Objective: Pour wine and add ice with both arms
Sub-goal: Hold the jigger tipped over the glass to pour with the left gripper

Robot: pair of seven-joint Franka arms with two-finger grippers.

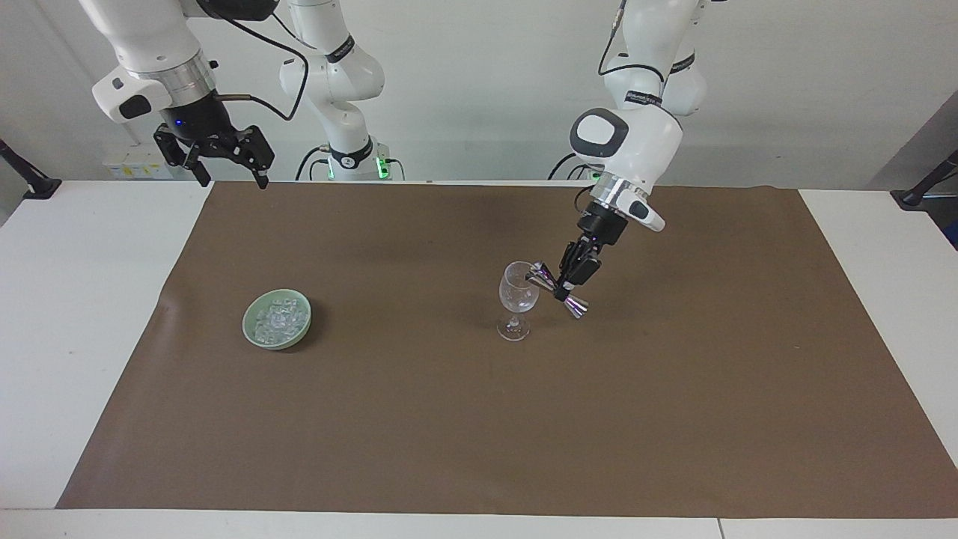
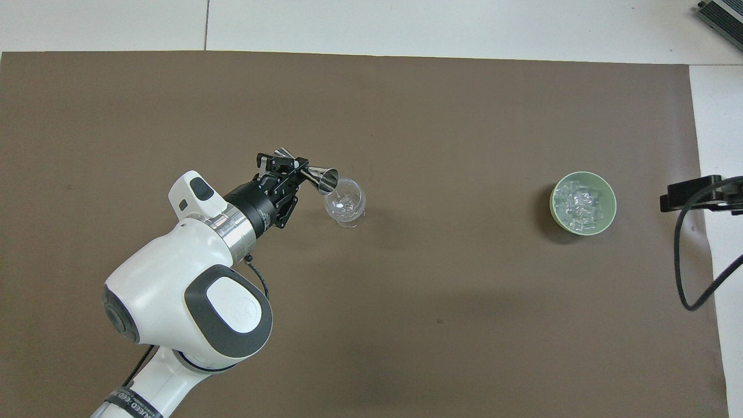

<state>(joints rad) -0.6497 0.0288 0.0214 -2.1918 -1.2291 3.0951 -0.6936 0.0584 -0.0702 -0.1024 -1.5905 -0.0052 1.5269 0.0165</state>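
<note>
Facing view first: just right of the frame's centre, the left gripper (image 1: 566,278) is clamped tight on the waist of a small silver jigger (image 1: 557,290), a double-ended measuring cup. The jigger is tipped over, one mouth at the rim of the wine glass (image 1: 517,299), the other end pointing down and away toward the frame's right. The glass stands upright on the brown mat (image 1: 479,419) at about mid-frame, and something clear glitters in its bowl, though I cannot tell what. The left arm (image 1: 629,142) comes down to it from the top of the frame, right of centre.

In the upper left of that frame the right gripper (image 1: 224,168) hangs with its fingers apart and nothing between them, over the table's edge by the mat's corner; that arm waits.

The ice (image 1: 278,318) is a glittering heap in a pale green bowl (image 1: 251,335) on the mat, left of centre and slightly below the middle of the frame, well apart from the glass.

From overhead, the bowl (image 2: 554,210) with its ice (image 2: 582,203) sits at right of frame, the glass (image 2: 346,204) left of centre, and the left gripper (image 2: 293,169) holds the jigger (image 2: 322,176) against the glass's rim.
</note>
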